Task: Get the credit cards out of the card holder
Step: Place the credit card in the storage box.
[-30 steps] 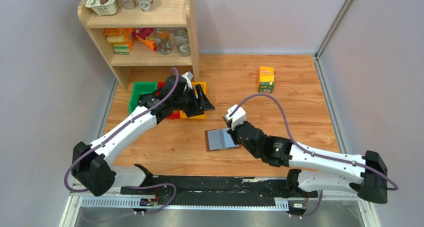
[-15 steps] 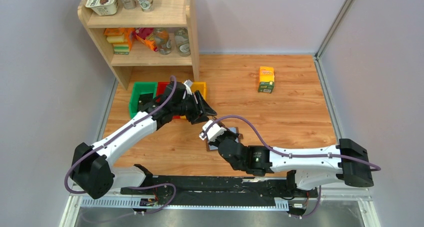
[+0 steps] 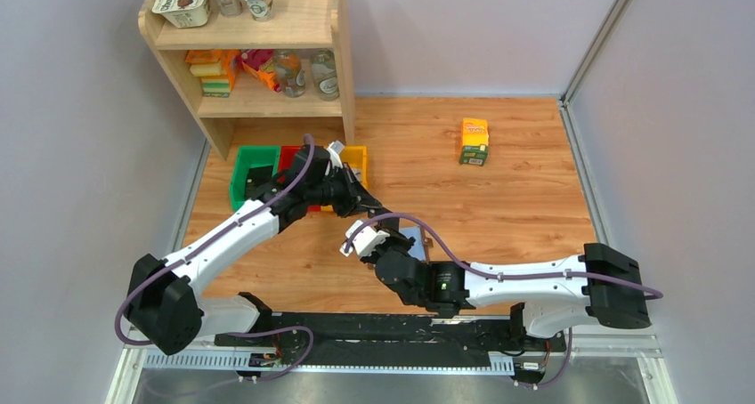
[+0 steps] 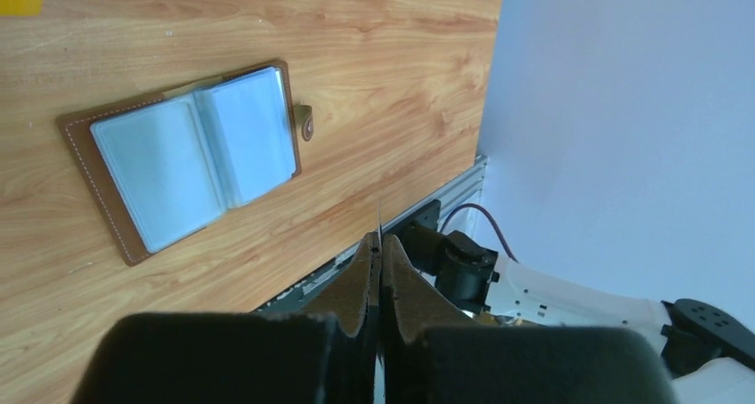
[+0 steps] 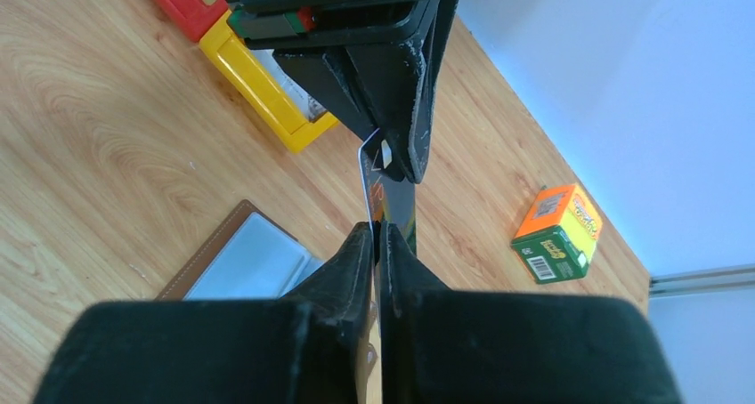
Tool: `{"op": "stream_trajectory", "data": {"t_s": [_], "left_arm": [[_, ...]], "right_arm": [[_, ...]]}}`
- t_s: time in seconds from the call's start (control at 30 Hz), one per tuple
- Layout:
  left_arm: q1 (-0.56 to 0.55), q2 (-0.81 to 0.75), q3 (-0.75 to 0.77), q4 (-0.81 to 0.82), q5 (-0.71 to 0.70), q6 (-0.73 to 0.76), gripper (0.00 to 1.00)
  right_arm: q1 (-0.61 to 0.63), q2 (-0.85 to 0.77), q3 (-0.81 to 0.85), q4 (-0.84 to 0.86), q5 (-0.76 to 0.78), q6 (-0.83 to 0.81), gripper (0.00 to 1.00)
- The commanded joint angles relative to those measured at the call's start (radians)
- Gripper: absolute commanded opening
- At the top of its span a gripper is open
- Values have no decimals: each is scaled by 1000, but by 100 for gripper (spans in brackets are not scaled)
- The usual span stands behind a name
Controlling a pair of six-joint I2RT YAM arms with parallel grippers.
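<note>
Honestly, we can't read much here. The orange-green carton shows a barcode on its green side, plus a reddish logo we can't make out. The tub on top of the shelf has lettering, but it's too blurry for us.

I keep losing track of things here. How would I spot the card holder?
Start at the wooden table and look near its middle, on the bare wood. The card holder lies open and flat like a small book. Unlike the orange-green carton or the coloured bins, it is brown leather with pale blue clear sleeves and a small clasp tab.
</note>
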Motion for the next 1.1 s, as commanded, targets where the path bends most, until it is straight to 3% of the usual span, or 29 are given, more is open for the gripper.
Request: {"op": "stream_trajectory", "data": {"t_s": [0.0, 0.2, 0.33, 0.6, 0.83, 1.07], "left_arm": [[2, -48, 4, 37, -10, 108, 0], [86, -68, -24, 34, -36, 303, 0], [196, -77, -45, 31, -9, 433, 0], [472, -138, -4, -141, -102, 651, 0], [716, -78, 142, -332, -177, 779, 0], [810, 75, 286, -371, -343, 822, 0]], "right_arm": [[-17, -27, 58, -38, -51, 119, 12], [-114, -108, 70, -207, -295, 338, 64], [-195, -175, 38, -253, -421, 461, 83], [-405, -301, -81, -268, -635, 641, 100], [-494, -331, -120, -303, -685, 667, 100], [-502, -343, -146, -306, -702, 676, 100]]}}
